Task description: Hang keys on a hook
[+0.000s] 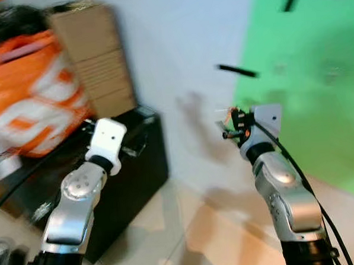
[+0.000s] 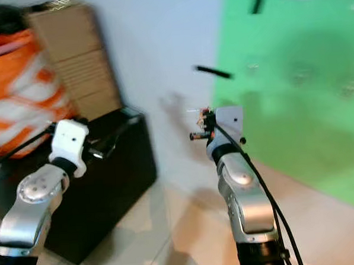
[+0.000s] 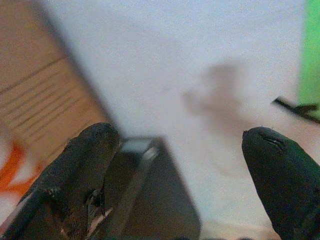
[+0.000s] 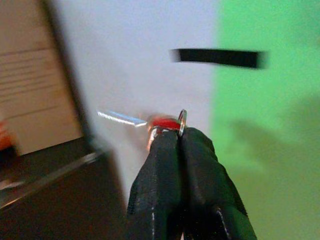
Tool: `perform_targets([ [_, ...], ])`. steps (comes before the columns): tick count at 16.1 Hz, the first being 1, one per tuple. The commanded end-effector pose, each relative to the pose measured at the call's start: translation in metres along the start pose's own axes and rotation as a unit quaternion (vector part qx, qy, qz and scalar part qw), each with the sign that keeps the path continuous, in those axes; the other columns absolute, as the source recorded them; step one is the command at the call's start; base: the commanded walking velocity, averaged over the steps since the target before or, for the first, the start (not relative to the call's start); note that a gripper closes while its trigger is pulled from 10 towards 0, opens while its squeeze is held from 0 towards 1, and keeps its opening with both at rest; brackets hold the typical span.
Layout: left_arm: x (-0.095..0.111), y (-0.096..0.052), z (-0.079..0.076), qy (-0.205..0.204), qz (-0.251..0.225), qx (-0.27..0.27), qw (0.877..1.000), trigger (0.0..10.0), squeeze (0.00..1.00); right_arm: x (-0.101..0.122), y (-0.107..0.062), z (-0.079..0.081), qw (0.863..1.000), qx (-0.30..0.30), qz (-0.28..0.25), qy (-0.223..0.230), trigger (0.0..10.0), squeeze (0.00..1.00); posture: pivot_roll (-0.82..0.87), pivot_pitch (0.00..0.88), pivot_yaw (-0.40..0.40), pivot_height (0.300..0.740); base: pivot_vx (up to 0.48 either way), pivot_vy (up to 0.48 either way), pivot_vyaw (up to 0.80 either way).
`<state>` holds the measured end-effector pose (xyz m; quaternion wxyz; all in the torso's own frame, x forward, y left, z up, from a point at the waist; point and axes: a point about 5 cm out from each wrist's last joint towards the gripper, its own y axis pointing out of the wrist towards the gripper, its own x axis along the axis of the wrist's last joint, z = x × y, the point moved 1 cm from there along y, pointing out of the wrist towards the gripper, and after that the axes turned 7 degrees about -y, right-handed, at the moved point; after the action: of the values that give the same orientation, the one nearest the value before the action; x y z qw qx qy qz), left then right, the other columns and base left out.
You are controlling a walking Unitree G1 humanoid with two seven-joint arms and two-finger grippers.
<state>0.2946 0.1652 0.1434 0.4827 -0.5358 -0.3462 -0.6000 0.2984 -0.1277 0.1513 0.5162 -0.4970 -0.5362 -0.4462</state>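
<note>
Right wrist view: right pincer (image 4: pixel 180 137) clamped tight, fingers pressed together, gripping the keys (image 4: pixel 160 122) at their tips; a silver ring, a red part and a thin silver blade stick out from the pinch.
Left wrist view: left pincer (image 3: pixel 177 150) spread wide, nothing between its fingers (image 3: pixel 85 170); it points at the wall above the case edge.
Arms: both raised in front of the body, left arm over the case, right arm out toward the wall; blur across the eye views.
Floor (image 1: pixel 188 227): pale tiles, glossy, under both arms.
Case (image 1: pixel 137 164): black, boxy, on the floor against the wall on the left.
Bag (image 1: pixel 27 99): orange with white print, on top of the case.
Box (image 1: pixel 93 60): cardboard, upright behind the bag, against the wall.
Wall (image 1: pixel 172 43): white on the left part, a green panel (image 1: pixel 316 72) on the right.
Hook (image 1: pixel 238 71): small clear one on the green panel, above and beyond the keys, well apart from them.
Keys, location: in the air, in the right pincer, below the hook, not on it.
</note>
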Motion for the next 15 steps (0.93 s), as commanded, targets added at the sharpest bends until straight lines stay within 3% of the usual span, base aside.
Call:
perform_targets([
  [1,0.003,0.001,-0.005,0.002,-0.003,-0.016,1.0,10.0,0.11,0.002,0.0,-0.007,1.0,-0.013,-0.006,-0.003,10.0,0.0,-0.07,0.0,0.052,0.74,0.398,0.0,0.0],
  [4,0.0,-0.001,-0.011,0.008,0.004,-0.045,0.999,10.0,0.11,0.002,-0.001,-0.008,1.0,-0.014,-0.008,-0.003,10.0,0.0,-0.07,0.0,0.052,0.74,0.359,0.0,0.0],
  [12,0.006,-0.003,-0.028,0.002,-0.008,-0.136,0.991,10.0,0.09,0.009,0.0,-0.01,1.0,0.014,-0.008,0.007,10.0,0.0,-0.07,0.0,0.038,0.74,0.0,0.0,0.0],
  [15,0.008,-0.008,-0.044,-0.001,0.004,-0.243,0.97,10.0,0.1,0.02,0.006,-0.015,0.999,0.014,-0.014,0.033,10.0,0.0,-0.08,0.0,0.038,0.74,0.0,0.0,0.0],
])
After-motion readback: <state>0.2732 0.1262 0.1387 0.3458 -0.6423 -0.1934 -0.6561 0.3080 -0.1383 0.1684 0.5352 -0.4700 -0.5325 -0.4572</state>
